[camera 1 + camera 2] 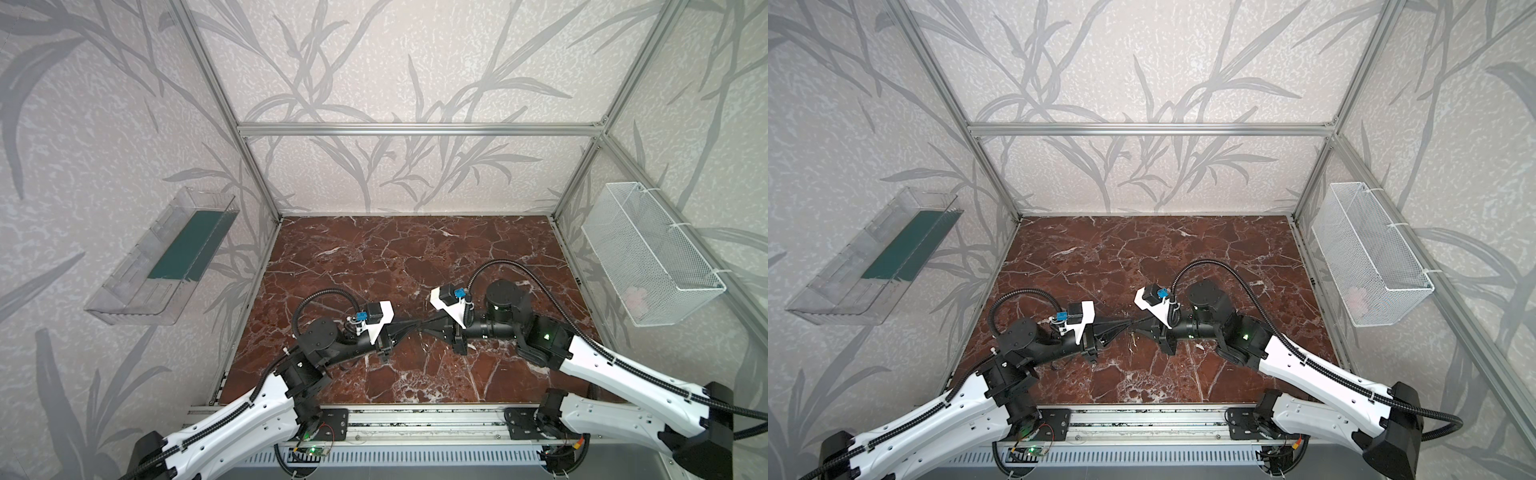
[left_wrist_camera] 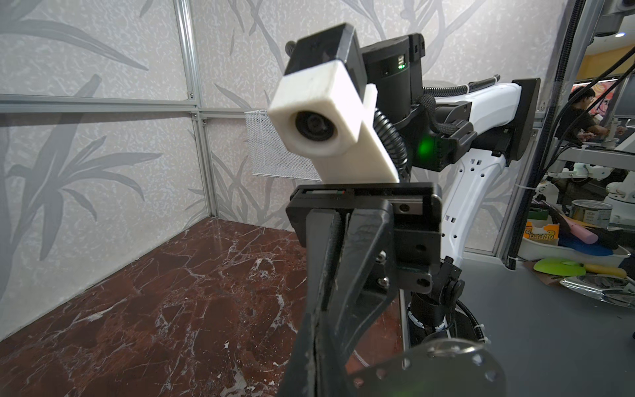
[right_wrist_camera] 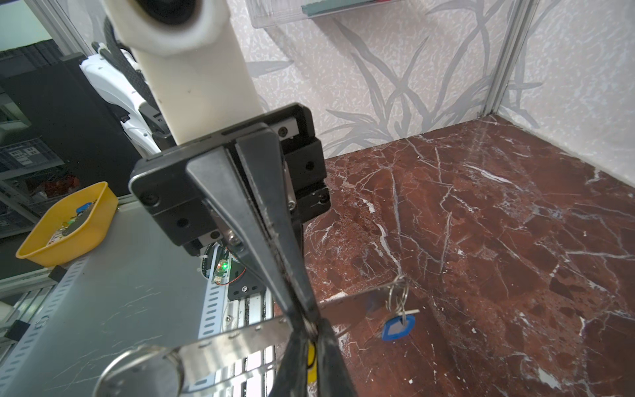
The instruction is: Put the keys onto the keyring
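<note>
Marble surface [image 3: 481,223] lay below; left gripper [image 3: 298,314] clamped tight on the keyring [image 3: 233,340], right gripper [image 2: 321,326] pinched the yellow key [image 3: 311,357], and any misalignment at the hole could knock it loose.

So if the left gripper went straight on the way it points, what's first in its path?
Most likely the right gripper: its tips face the left gripper head-on, practically touching.

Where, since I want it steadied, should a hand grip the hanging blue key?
Grip the blue key by its plastic head, across the flat faces, coming from the free end away from the keyring: the head is widest and probably dangles clear.
</note>
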You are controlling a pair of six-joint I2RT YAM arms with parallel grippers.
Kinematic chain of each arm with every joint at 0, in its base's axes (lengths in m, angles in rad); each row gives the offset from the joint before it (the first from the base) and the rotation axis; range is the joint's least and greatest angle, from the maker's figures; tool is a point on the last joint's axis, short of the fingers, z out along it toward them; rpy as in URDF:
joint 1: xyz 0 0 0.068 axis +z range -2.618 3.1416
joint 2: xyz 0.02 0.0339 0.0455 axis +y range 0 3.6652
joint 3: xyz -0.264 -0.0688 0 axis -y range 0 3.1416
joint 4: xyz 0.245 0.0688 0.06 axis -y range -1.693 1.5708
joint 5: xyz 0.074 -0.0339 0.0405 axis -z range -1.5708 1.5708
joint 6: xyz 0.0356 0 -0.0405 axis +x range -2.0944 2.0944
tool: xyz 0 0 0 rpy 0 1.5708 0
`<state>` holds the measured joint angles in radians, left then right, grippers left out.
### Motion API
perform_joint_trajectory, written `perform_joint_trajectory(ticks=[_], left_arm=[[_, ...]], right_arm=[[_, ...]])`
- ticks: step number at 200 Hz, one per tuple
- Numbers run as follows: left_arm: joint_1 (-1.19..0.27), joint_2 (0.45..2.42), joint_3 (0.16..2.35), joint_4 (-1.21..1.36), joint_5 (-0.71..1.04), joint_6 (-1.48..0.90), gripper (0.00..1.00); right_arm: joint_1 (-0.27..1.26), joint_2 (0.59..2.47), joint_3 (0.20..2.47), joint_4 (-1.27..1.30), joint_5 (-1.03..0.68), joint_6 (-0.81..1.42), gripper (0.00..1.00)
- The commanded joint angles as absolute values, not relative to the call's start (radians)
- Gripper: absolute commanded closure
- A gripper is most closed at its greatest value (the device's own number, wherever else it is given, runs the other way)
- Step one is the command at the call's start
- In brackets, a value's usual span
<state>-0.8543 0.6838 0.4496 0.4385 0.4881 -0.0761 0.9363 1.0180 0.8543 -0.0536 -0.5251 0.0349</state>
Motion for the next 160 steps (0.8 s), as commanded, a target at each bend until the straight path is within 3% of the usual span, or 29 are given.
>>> perform_joint_trajectory(ticks=[1,39,134,160], left_arm=[[-0.857,0.687,0.448,0.514,0.486,-0.091,1.0],[-0.857,0.684,0.447,0.512,0.487,-0.089,1.0],[-0.857,0.676,0.462,0.447,0.454,-0.086,1.0],[-0.857,0.652,0.517,0.326,0.427,-0.049,0.8]], right_arm=[[0.954,1.028,0.836,0.074,-0.629,0.077,0.91],[0.953,1.023,0.833,0.091,-0.637,0.08,1.0],[0.954,1.019,0.85,0.063,-0.627,0.048,1.0],[0.954,1.033,0.916,-0.095,-0.591,-0.032,1.0]])
